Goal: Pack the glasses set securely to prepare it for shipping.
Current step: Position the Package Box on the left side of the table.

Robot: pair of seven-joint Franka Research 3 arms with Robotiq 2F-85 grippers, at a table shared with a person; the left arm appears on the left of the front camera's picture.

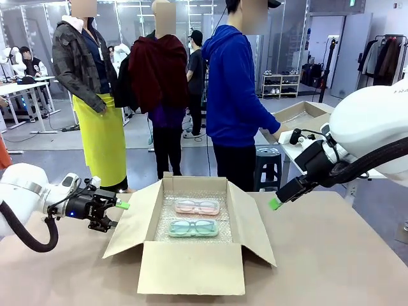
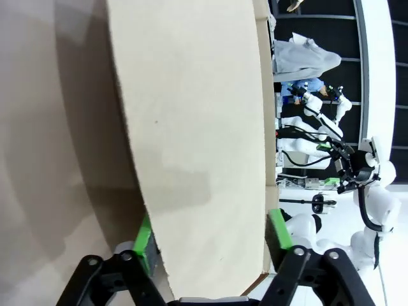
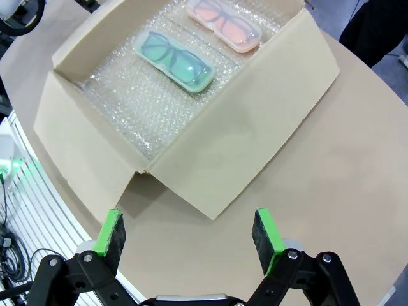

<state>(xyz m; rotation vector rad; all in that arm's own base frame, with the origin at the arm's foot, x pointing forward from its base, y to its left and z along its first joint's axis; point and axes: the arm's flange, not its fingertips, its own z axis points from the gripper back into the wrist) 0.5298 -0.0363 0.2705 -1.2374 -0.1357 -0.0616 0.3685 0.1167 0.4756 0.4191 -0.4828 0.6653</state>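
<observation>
A bright, glass-walled workshop stretches behind a tan-topped table (image 1: 338, 255).
Grey polished floor (image 1: 44, 150) runs back to glazed partitions (image 1: 38, 29); white tables (image 1: 22, 89) stand at far left, a low shoe shelf (image 1: 280, 85) and a clothes rack hung with dark garments (image 1: 386, 57) at far right, a blue stool (image 1: 268, 167) nearer in.

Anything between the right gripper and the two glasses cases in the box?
Only the box's right wall and flap. The right gripper hangs open above the table off the box's right flap. The flaps are splayed outward, so the pink case and green case lie uncovered on bubble wrap.
</observation>
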